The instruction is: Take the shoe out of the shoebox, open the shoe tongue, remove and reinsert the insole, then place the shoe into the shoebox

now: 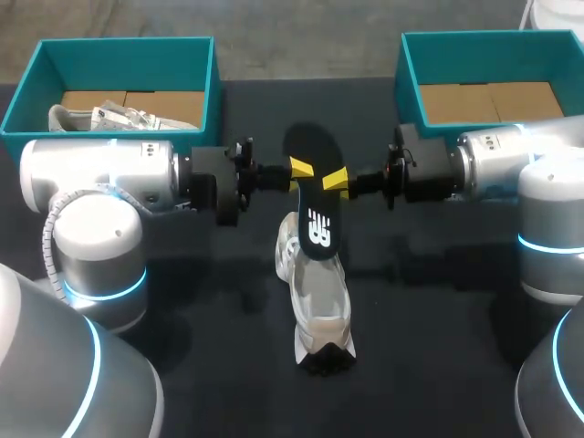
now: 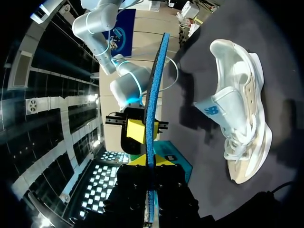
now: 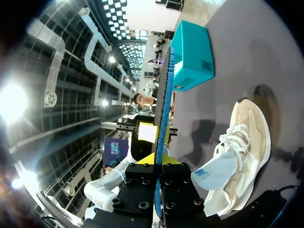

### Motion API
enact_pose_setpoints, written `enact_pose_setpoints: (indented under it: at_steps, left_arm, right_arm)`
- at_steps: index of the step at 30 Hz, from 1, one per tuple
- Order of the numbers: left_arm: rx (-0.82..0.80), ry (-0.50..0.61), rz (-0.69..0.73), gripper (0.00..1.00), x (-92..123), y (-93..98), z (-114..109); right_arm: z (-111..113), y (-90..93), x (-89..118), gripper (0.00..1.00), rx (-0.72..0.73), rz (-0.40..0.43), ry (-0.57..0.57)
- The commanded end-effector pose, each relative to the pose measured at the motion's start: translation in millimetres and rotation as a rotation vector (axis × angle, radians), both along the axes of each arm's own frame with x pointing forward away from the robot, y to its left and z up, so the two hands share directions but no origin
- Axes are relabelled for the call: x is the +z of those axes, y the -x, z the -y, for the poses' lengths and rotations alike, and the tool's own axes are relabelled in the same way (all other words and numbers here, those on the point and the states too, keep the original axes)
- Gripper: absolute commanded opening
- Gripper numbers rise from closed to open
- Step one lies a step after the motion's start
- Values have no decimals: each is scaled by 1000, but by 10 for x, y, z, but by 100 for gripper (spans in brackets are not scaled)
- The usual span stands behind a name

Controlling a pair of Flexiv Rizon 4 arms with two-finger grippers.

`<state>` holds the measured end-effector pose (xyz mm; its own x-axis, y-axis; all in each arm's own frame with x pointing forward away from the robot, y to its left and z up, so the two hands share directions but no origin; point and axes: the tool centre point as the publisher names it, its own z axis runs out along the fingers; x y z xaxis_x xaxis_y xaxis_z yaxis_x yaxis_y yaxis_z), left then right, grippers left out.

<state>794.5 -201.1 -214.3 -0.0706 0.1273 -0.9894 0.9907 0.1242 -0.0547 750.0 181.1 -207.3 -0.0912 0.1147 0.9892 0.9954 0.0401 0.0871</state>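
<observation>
Both arms meet mid-worktop (image 1: 219, 310), coming in from opposite sides.
Left jaws: clamped on the insole (image 1: 318, 224), yellow tips on its left edge.
Right jaws: clamped on the same insole, tips on its right edge, just across from the left pair.
The insole is off the worktop, black top face and logo toward the head camera. One end points at the far boxes, the other hangs over the shoe (image 1: 321, 306).
In the head view the lower end overlaps the shoe opening; can't tell if it touches.
Left wrist view: the insole (image 2: 154, 95) is edge-on with a blue underside, running straight out between its own fingers, the other arm's yellow tip against it further along. The shoe (image 2: 240, 118) sits off to the side on the worktop, apart from the insole.
Right wrist view: same picture mirrored, with the insole (image 3: 164, 109) edge-on between the fingers and the shoe (image 3: 240, 156) beside it.
The shoe stands on its sole near the worktop's middle, tongue (image 2: 213, 108) pulled up and out, laces loose.
Left box (image 1: 109, 46) is at the far left corner with a second shoe (image 1: 100, 117) inside.
Right box (image 1: 484, 38) is at the far right, its brown floor showing.
</observation>
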Motion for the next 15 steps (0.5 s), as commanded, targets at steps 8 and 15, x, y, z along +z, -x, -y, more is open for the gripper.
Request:
enact_pose_setpoints:
  at_steps: [8,15]
  left_arm:
    - [-1,8,7,0,-5,9,-9]
    - [2,5,1,0,-32,33,-88]
  right_arm:
    - [5,-8,-2,100,3,-3,8]
    - [108,36,20,100,-9,11,22]
